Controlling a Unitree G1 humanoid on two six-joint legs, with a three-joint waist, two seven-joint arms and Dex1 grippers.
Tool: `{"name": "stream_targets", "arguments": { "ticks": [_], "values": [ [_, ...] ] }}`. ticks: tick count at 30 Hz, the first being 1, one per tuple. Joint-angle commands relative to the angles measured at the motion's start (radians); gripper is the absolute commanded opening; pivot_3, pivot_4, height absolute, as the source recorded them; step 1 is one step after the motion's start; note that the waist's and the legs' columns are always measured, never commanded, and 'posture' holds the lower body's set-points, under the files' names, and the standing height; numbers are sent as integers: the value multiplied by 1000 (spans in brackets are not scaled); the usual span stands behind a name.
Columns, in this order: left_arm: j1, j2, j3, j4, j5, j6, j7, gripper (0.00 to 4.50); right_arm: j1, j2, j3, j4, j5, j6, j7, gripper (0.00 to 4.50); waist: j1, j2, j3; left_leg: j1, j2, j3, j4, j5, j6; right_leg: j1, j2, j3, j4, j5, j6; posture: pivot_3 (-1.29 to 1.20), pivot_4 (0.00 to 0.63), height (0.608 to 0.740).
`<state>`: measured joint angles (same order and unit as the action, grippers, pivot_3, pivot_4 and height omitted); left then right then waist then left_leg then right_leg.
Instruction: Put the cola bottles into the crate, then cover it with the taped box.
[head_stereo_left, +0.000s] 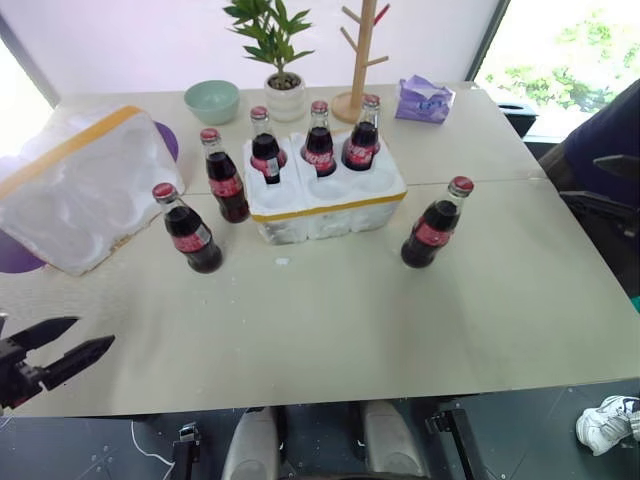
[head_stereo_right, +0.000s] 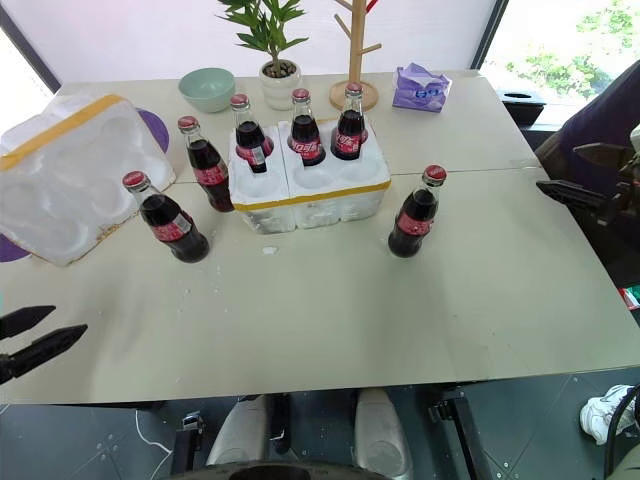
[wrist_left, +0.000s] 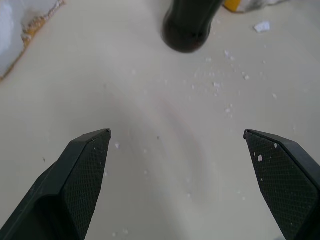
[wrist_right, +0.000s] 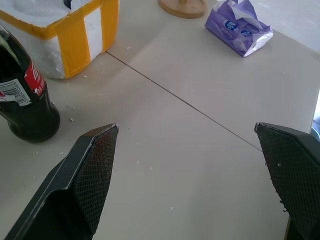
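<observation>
A: Head views, entry one. The crate (head_stereo_left: 325, 200) sits mid-table with three cola bottles (head_stereo_left: 318, 142) standing in its far row of wells; the near wells look empty, though the bottles partly hide them.

B: Loose bottles?

A: Three on the table (head_stereo_left: 330, 300). Two stand to the left of the crate, one just beside it (head_stereo_left: 226, 178) and one nearer the front edge (head_stereo_left: 188, 231). The third (head_stereo_left: 434, 226) stands to the right of the crate, apart from it.

B: The taped box?

A: The taped box (head_stereo_left: 80, 190) lies tilted at far left, hollows facing up, one corner cut off by the frame edge.

B: Grippers?

A: Left gripper (head_stereo_left: 62, 348) hangs at the table's near left edge, fingers spread, nothing between them. Right gripper (head_stereo_right: 578, 172) shows in the right eye view at the far right edge, also spread and empty, well apart from every bottle.

B: What do the wrist views add?

A: The left wrist view shows white crumbs (wrist_left: 220, 75) scattered on the tabletop and the base of one bottle, its top cut off. The right wrist view shows the crate's taped corner, the right-hand bottle's lower half, and a purple tissue pack (wrist_right: 240, 27) beyond a seam in the table.
</observation>
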<state>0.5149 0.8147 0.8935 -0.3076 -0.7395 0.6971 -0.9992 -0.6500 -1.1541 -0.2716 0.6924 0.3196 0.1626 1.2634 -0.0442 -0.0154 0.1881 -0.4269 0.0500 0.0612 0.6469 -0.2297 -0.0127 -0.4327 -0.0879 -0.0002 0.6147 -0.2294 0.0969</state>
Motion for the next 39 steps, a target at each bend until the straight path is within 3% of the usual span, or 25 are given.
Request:
{"name": "stream_targets", "arguments": {
  "ticks": [1,11,20,24,29,39],
  "values": [
    [3,2,15,-18,-11,1,2,4455,-25,-5,-19,0,3,-17,-4,4500,0,0,0,0,0,0,0,0,0,0,0,0,0,0,0,0,150,740],
    [-42,7,-1,-2,-24,29,34,4455,-8,1,-33,1,13,-14,-23,4500,-1,0,0,0,0,0,0,0,0,0,0,0,1,0,0,0,150,740],
    [-189,10,-80,-1,-51,3,58,4455,-59,-35,-54,-96,112,172,58,4500,1,1,0,0,0,0,1,0,0,1,0,0,2,0,0,0,150,740],
    [-332,36,-196,51,-16,-33,58,4455,-139,-69,-32,-244,213,378,139,4500,1,5,0,0,0,0,1,0,0,1,1,0,3,0,0,0,150,740],
    [-523,53,-354,176,75,-108,51,4455,-99,-113,-21,-557,357,588,219,4500,6,5,0,0,1,-1,1,0,0,0,2,0,3,0,0,0,150,740],
    [-771,23,-573,391,185,-230,-31,4455,-175,-73,-67,-852,598,824,75,4500,9,4,0,0,1,0,1,0,0,0,2,0,4,0,1,0,150,740]
  ]
}}
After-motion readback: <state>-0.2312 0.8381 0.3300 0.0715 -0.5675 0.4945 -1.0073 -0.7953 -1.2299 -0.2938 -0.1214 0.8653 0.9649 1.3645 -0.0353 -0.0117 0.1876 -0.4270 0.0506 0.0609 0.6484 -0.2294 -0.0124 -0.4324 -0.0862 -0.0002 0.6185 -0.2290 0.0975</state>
